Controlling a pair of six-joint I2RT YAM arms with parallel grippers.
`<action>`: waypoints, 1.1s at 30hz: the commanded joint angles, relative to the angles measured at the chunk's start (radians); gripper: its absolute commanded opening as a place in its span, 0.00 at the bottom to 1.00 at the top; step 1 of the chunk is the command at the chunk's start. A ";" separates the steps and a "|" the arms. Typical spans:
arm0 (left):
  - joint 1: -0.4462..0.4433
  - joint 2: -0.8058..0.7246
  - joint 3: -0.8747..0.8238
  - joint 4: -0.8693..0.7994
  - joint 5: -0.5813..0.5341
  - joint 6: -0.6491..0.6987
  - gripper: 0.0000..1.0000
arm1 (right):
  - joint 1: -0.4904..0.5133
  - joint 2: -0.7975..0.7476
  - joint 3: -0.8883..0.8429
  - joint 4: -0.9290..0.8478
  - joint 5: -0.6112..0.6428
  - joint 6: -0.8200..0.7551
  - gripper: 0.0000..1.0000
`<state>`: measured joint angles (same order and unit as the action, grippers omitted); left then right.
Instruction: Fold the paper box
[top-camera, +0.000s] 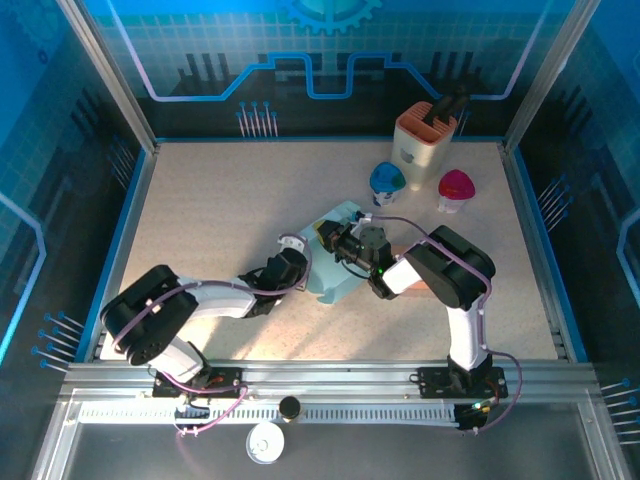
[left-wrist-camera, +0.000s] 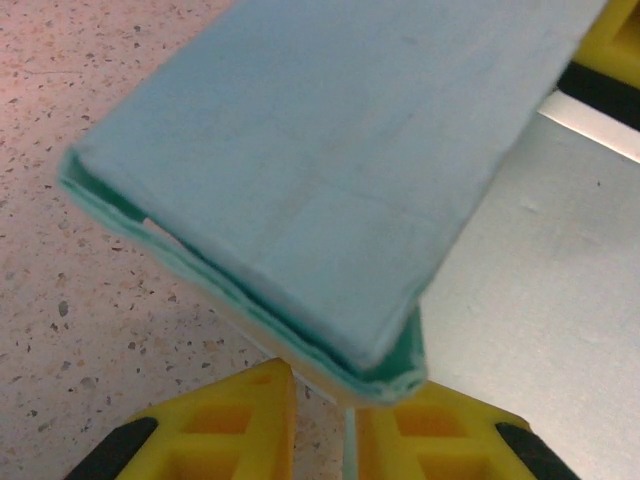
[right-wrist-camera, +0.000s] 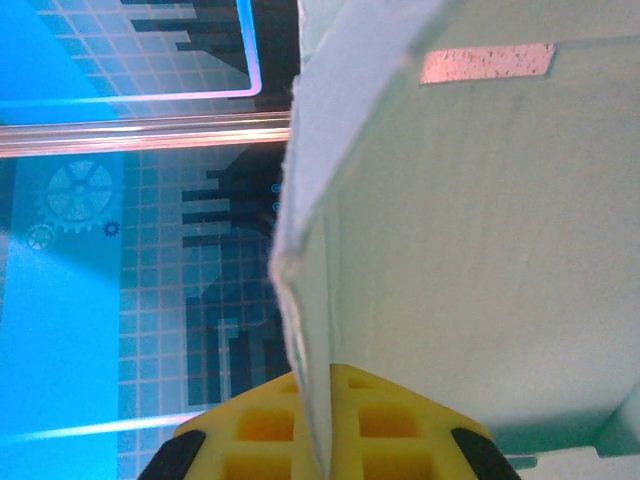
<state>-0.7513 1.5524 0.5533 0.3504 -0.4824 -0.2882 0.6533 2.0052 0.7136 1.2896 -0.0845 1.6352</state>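
Note:
The light blue paper box (top-camera: 333, 280) lies half-formed in the middle of the table between both arms. In the left wrist view a folded corner of the paper box (left-wrist-camera: 320, 150) hangs over my left gripper (left-wrist-camera: 335, 390). Its yellow fingers (left-wrist-camera: 240, 420) stand narrowly apart, with a thin paper edge upright in the gap, against the right finger. From above, the left gripper (top-camera: 296, 262) is at the box's left side. My right gripper (right-wrist-camera: 320, 378) is shut on an upright wall of the paper box (right-wrist-camera: 480, 250); seen from above, the right gripper (top-camera: 345, 245) sits on the box's upper part.
At the back right stand an orange-and-white holder (top-camera: 425, 135), a blue cup (top-camera: 387, 180) and a pink cup (top-camera: 455, 188). Speckled table (top-camera: 210, 220) lies bare to the left of the box. Blue enclosure walls ring the table.

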 joint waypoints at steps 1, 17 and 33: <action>-0.012 0.028 0.045 0.054 -0.006 -0.022 0.19 | 0.031 0.036 -0.020 -0.006 -0.056 0.012 0.00; -0.039 0.083 0.105 0.015 -0.108 -0.104 0.00 | 0.048 0.053 -0.021 0.014 -0.031 0.043 0.00; -0.040 0.026 0.132 -0.095 -0.107 -0.104 0.00 | 0.036 -0.092 -0.045 -0.131 0.002 0.000 0.38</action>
<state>-0.7837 1.6173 0.6418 0.2901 -0.6056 -0.4164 0.6743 1.9766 0.6819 1.2469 -0.0483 1.6646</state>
